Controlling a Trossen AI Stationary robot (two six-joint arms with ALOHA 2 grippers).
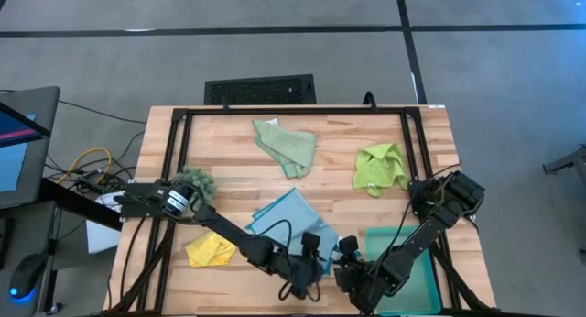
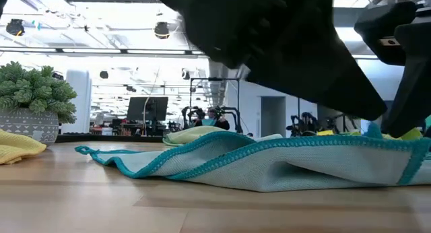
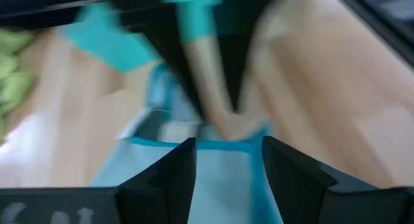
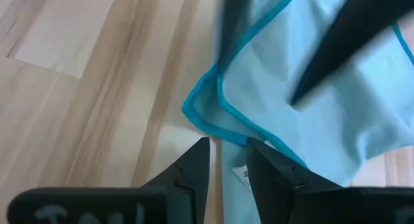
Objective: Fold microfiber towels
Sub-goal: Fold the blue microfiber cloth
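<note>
While both arms converge on the light blue towel (image 1: 286, 218) at the bench's (image 1: 229, 152) near edge, the step in hand appears to be taking hold of its hem for the first fold. The left pincer (image 3: 228, 160) stands with its fingers moderately apart, the teal hem lying just ahead of the tips; nothing is gripped. The right pincer (image 4: 228, 160) shows a narrow gap, with a towel corner and its small white label just beyond the tips; whether cloth is pinched cannot be told.

The next move probably calls for closing on the hem at two points and lifting evenly.

The towel lies rumpled, not flat. Its long axis runs diagonally, from between the two pincers away toward the bench's middle.
</note>
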